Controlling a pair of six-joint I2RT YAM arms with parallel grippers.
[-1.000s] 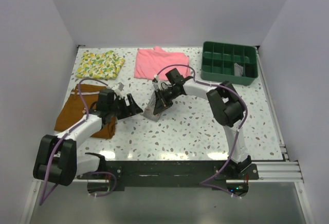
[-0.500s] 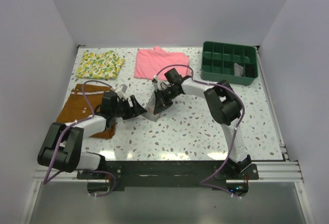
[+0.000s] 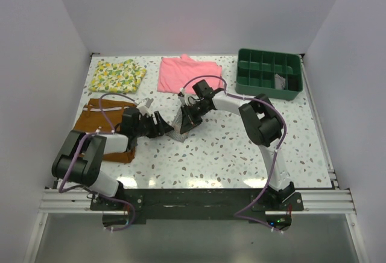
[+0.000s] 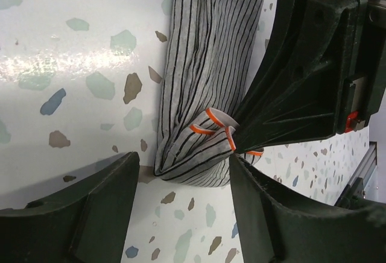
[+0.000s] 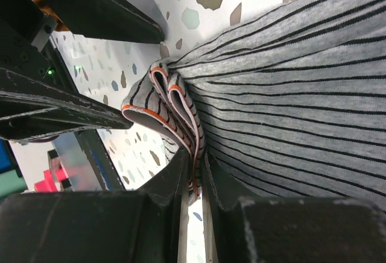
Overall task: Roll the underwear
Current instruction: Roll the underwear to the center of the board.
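With your right hand (image 5: 194, 169) clamped on the underwear (image 4: 208, 52), centre its rolled end inside your spread left hand (image 4: 181, 161) before closing.

I see the underwear (image 4: 205, 64) is soft, striped knit cloth. The speckled table (image 4: 72, 52) under it looks smooth and shiny.
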